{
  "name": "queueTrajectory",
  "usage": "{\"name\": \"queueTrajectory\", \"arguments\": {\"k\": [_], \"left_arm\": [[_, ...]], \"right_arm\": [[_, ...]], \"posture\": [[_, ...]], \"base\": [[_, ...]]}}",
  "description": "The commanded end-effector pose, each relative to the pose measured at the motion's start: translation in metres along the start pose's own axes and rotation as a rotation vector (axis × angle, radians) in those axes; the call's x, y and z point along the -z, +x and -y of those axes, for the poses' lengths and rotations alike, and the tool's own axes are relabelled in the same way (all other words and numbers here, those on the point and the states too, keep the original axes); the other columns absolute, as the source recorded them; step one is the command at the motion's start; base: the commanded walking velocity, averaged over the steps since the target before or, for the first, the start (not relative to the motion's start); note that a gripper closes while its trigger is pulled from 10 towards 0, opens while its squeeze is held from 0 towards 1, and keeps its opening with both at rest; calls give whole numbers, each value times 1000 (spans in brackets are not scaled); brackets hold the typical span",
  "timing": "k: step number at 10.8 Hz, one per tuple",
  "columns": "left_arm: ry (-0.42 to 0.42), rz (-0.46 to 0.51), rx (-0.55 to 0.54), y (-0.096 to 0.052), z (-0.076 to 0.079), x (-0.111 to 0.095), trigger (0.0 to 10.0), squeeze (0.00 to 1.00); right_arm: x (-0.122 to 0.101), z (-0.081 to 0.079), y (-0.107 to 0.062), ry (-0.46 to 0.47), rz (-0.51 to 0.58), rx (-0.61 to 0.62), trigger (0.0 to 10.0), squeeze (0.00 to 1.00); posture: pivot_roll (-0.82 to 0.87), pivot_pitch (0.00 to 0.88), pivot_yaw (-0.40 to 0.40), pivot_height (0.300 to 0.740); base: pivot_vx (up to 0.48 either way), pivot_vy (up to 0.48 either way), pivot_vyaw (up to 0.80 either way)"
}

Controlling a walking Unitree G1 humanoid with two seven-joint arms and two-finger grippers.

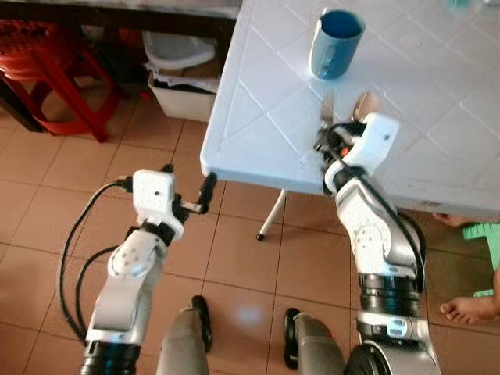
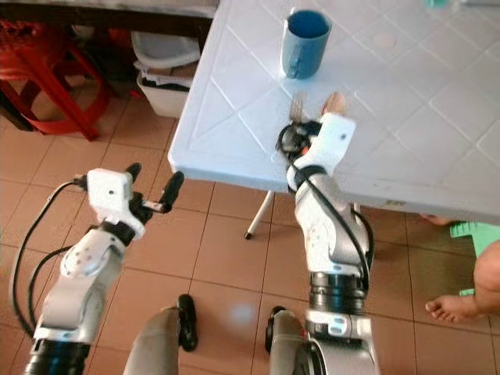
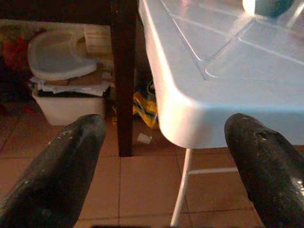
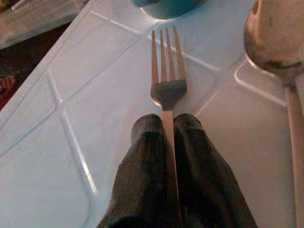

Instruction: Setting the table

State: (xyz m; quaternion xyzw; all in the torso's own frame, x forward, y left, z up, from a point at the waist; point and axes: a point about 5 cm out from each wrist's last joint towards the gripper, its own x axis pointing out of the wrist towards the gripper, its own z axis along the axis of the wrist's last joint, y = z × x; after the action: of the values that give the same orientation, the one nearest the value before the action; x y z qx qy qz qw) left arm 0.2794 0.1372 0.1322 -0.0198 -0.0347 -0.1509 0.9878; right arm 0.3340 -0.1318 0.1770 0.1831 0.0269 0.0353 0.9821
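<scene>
My right pincer (image 4: 166, 130) pinches the fork (image 4: 166, 76) near the blue cup (image 1: 336, 43); I should lower it flat beside the spoon (image 4: 275, 42) before releasing.

Terracotta tile floor (image 1: 47, 211); white plastic table (image 1: 437, 133); red stool (image 1: 55, 70) and white bin (image 1: 183, 94) beyond it.

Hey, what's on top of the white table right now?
On the white table stand a blue cup, a fork pinched in the right tool, and a spoon beside it. The arm covers the handles; the cup's contents cannot be seen.
</scene>
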Motion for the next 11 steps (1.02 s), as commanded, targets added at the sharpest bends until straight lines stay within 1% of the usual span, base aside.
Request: {"name": "queueTrajectory", "arguments": {"k": [1,2,3,4,5,7,8,9,10,11], "left_arm": [[16,-10,-20,-3,-5,4,10000,0],[16,-4,-25,-2,-5,4,10000,0],[16,0,-28,-1,-4,4,10000,0],[10,6,-31,-1,-3,4,10000,0],[9,15,-29,-1,-1,3,10000,0],[-1,22,-24,-1,0,3,10000,0],[-2,25,-25,-1,0,2,10000,0],[6,45,-21,1,0,-2,10000,0],[13,65,-27,3,0,-5,10000,0],[4,64,-32,3,1,-6,10000,0]], "right_arm": [[4,-2,-3,7,-17,5,3765,0],[4,-1,-4,-3,-14,14,10000,0],[3,1,-4,-29,-1,20,10000,0],[0,2,-4,-87,42,12,10000,0],[-2,3,-6,-125,73,12,10000,0],[-4,10,-7,-149,114,42,10000,0],[-13,9,-6,-188,174,34,10000,0],[-26,7,-5,-243,243,18,10000,0],[-31,6,-6,-271,277,6,10000,0],[-31,4,-7,-286,286,-1,10000,0]], "posture": [[-52,194,20,740],[-55,189,21,740],[-55,187,19,740],[-55,186,18,740],[-56,186,20,740],[-51,191,26,740],[-51,194,27,740],[-49,196,26,740],[-47,194,25,740],[-47,189,27,740]], "base": [[0,480,0],[0,480,0],[0,476,0],[0,472,0],[0,446,0],[0,431,0],[0,428,0],[345,330,0],[480,0,0],[480,0,0]]}}
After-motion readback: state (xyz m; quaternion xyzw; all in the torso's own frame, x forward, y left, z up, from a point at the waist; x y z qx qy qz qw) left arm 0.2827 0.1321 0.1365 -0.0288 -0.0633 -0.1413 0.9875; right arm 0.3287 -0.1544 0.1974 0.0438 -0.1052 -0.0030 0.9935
